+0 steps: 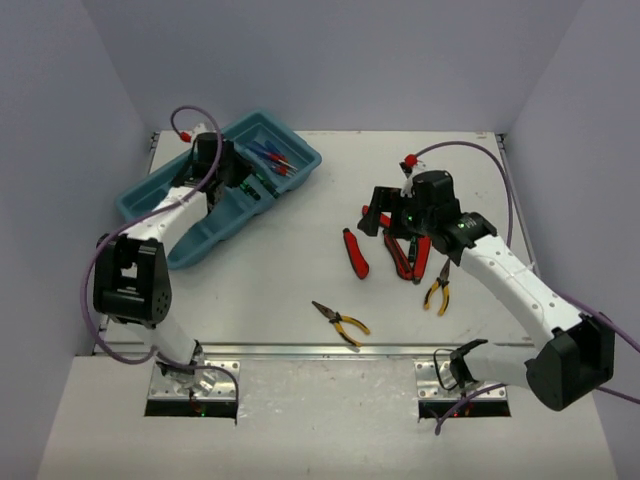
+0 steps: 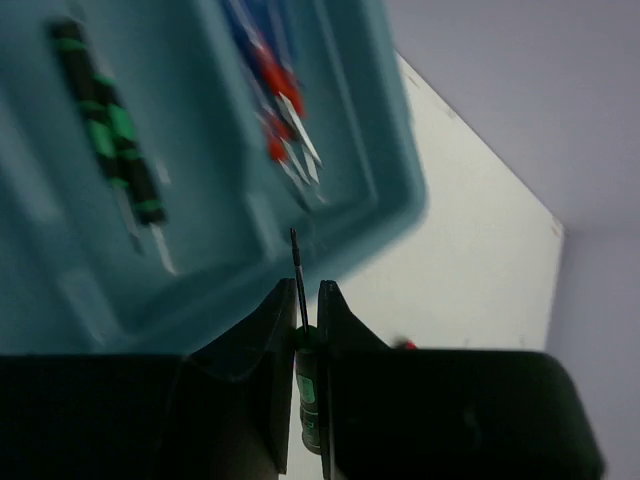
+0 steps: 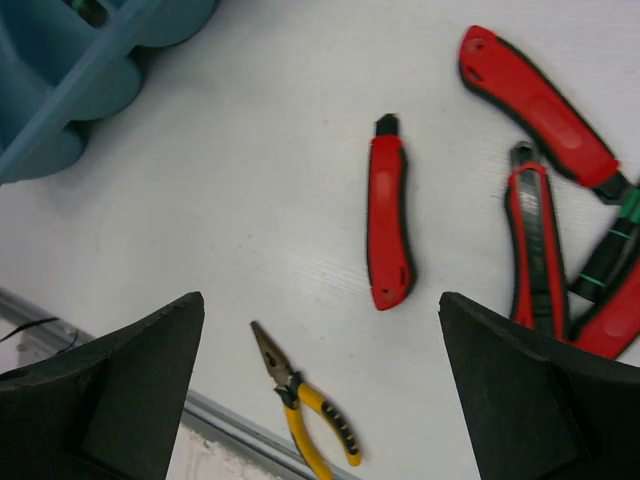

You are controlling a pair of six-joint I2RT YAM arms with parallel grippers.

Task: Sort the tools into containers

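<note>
My left gripper (image 1: 222, 178) hovers over the teal tray (image 1: 138, 203) and is shut on a green/black-handled screwdriver (image 2: 307, 385), with the shaft sticking out past the fingertips (image 2: 304, 290). In the tray (image 2: 395, 205) lie green/black screwdrivers (image 2: 110, 135) in one compartment and blue-handled screwdrivers with red collars (image 2: 272, 75) in the far one (image 1: 270, 160). My right gripper (image 1: 393, 215) is open and empty (image 3: 320, 300) above the table. A lone red-handled tool (image 3: 388, 225) and yellow-handled pliers (image 3: 312, 410) lie below it.
More red-handled tools (image 1: 410, 255) and a green/black one (image 3: 608, 262) lie in a cluster under the right arm. A second pair of yellow pliers (image 1: 438, 290) lies right of them. The table's near metal edge (image 1: 330, 350) runs just past the first yellow pliers (image 1: 342, 322). The tray corner (image 3: 60, 90) shows at the upper left.
</note>
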